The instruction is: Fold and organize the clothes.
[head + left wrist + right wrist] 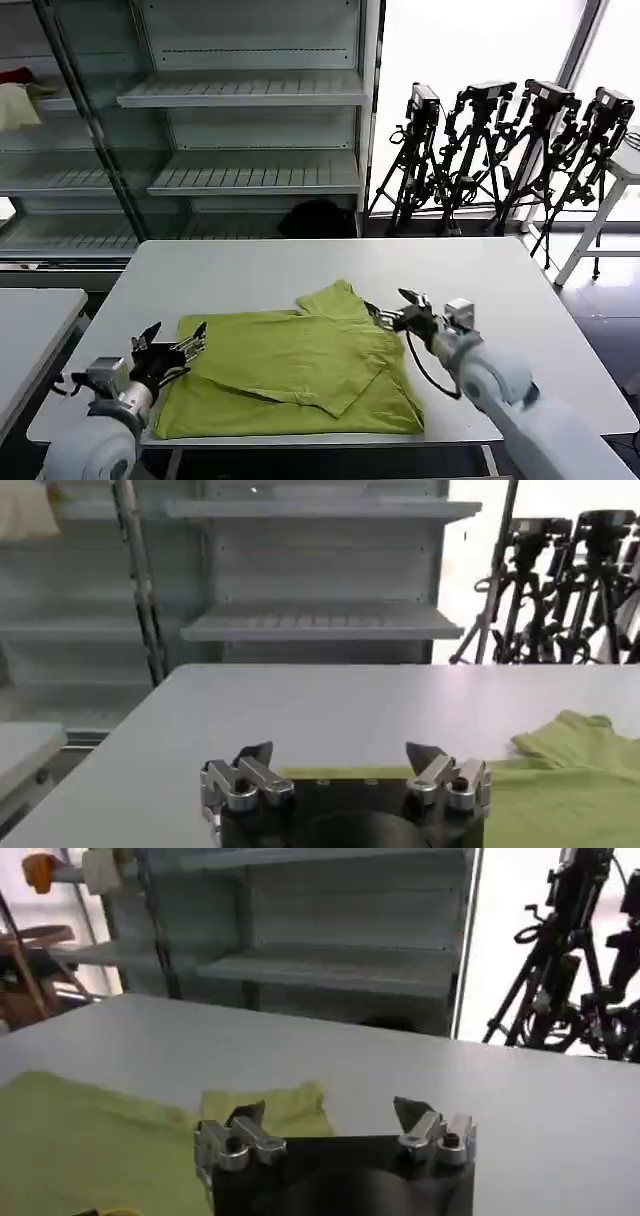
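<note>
1. The left gripper sits low and left in the head view, at the left edge of the T-shirt. Its fingers are spread wide with nothing between them. In its own wrist view, the left gripper shows the two fingertips well apart, with bare tabletop beyond them.

2. The right gripper is right of centre in the head view, just beside the shirt's upper right part where a sleeve sticks out. It too is open and holds nothing. In the right wrist view, the right gripper has its tips apart, with a corner of the T-shirt lying beneath and beyond one of them.

3. The lime-green shirt lies on the white table toward its near edge, already partly folded, with one layer lying diagonally across the body. Its lower hem runs close along the table's front edge.

4. Behind the table stand grey shelves, and tripods are grouped at upper right, all well clear of the work.

5. What I'd worry about: the fabric looks thin and limp, so a pinch could catch only the top layer and drag the fold open, or close on nothing at all. With the hem so near the front edge, a pull toward the robot could slide the shirt partly off. If the two sides lift unevenly, the next fold will likely come out skewed.
</note>
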